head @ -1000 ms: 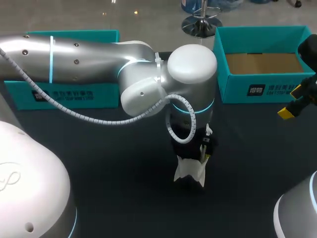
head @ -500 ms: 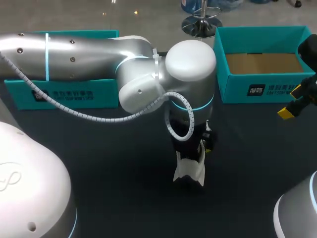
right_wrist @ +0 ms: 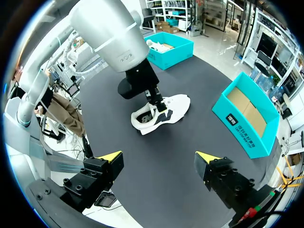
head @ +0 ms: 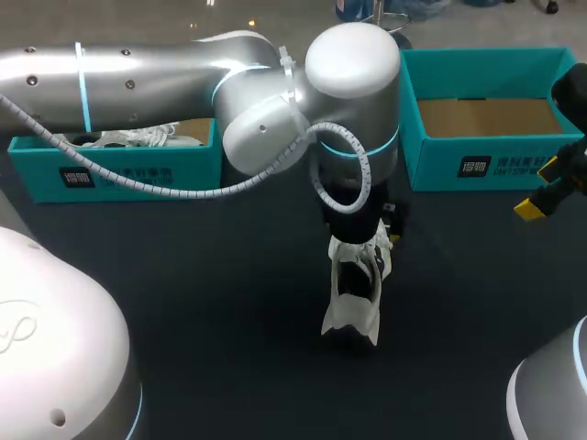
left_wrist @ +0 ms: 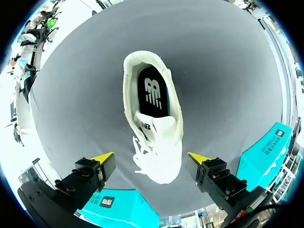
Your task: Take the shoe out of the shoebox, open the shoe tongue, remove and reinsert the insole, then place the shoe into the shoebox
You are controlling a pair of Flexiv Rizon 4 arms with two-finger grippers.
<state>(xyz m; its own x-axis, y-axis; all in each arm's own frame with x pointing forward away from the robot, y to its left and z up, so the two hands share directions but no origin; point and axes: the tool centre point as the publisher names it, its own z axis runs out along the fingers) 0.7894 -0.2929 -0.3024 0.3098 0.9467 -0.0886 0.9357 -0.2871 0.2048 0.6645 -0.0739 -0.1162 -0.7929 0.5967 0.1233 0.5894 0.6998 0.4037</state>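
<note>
Shoe [head: 353,289] handling is your concern at this point: the white trainer stands on its sole on the dark bench [head: 211,321], just below the middle of the head frame, outside both teal boxes. The empty shoebox [head: 440,165] is at the upper right, and a second box [head: 119,172] with something white inside is at the upper left. Your left gripper [left_wrist: 151,157] hangs straight over the toe end with its yellow tips spread wide, one on each side of the forefoot and touching nothing. Your right gripper [right_wrist: 159,156] sits at the right edge of the head frame, well apart from the shoe, its fingers likewise splayed and empty. Through the left wrist camera you see the black insole [left_wrist: 152,90] lying flat inside the opening, the tongue [left_wrist: 153,127] between it and the gripper, and loose laces [left_wrist: 140,156] bunched over the forefoot. Judge the shoe as light and soft: the upper will likely fold under a pinch, and the laces can snag a finger. The sole edge and the padded heel collar [left_wrist: 142,58] look like the firmest places to hold, so steady it there with one arm. The insole is probably thin and floppy; take it at its heel end, where it is exposed, and peel it upward rather than drag it.
</note>
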